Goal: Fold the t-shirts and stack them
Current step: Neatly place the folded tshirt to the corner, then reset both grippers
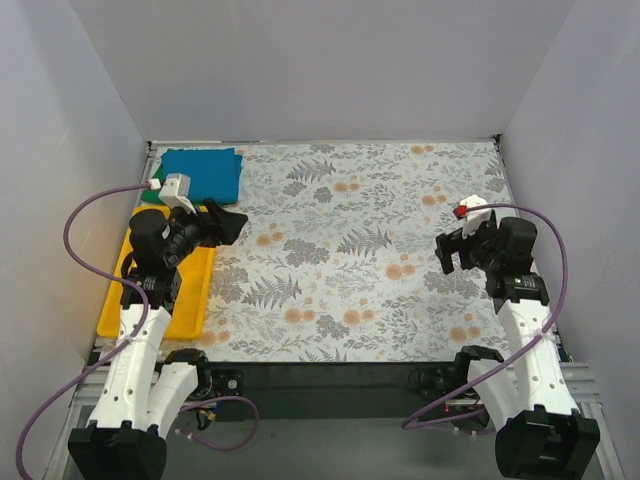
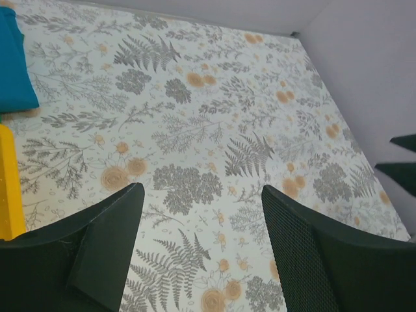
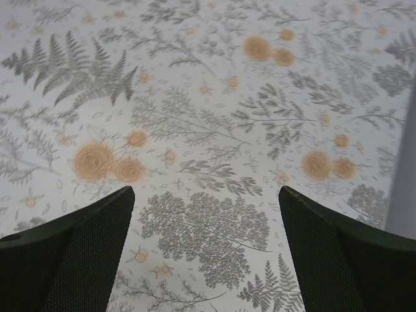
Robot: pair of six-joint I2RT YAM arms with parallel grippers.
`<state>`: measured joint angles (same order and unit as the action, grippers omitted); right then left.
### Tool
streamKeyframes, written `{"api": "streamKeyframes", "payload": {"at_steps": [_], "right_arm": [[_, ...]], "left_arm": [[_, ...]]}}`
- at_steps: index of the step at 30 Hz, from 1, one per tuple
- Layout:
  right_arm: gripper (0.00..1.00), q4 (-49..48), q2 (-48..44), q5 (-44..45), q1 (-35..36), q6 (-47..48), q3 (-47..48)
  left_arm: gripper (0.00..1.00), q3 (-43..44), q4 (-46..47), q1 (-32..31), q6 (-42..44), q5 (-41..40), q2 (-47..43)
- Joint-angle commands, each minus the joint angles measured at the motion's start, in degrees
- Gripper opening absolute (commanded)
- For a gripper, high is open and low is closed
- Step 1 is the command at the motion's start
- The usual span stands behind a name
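Observation:
The teal-blue t-shirt (image 1: 205, 172) lies folded flat at the back left of the table; its edge also shows in the left wrist view (image 2: 13, 65). A thin green edge (image 1: 151, 195) peeks out at its near left corner; the rest of the green t-shirt is hidden. My left gripper (image 1: 228, 225) is open and empty, just in front of the teal shirt, over bare cloth in its own view (image 2: 201, 190). My right gripper (image 1: 455, 255) is open and empty at the right of the table, over bare cloth in its own view (image 3: 206, 190).
A yellow plastic tray (image 1: 190, 300) lies along the left edge under my left arm; its corner shows in the left wrist view (image 2: 10, 182). A floral tablecloth (image 1: 360, 250) covers the table. Grey walls close the back and both sides.

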<state>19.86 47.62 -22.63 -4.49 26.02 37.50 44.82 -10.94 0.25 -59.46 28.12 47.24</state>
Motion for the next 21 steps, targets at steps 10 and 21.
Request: {"api": "streamKeyframes", "payload": {"at_steps": [10, 21], "right_arm": [[0.98, -9.66, -6.48, 29.05, -0.25, -21.62, -0.14], [0.94, -9.84, -6.40, 31.77, -0.25, -24.00, -1.72]], "left_arm": [[0.75, -2.63, -6.90, -2.54, 4.18, -11.50, -7.51], [0.79, -3.33, -8.57, -2.54, 3.56, -15.73, -8.48]]}}
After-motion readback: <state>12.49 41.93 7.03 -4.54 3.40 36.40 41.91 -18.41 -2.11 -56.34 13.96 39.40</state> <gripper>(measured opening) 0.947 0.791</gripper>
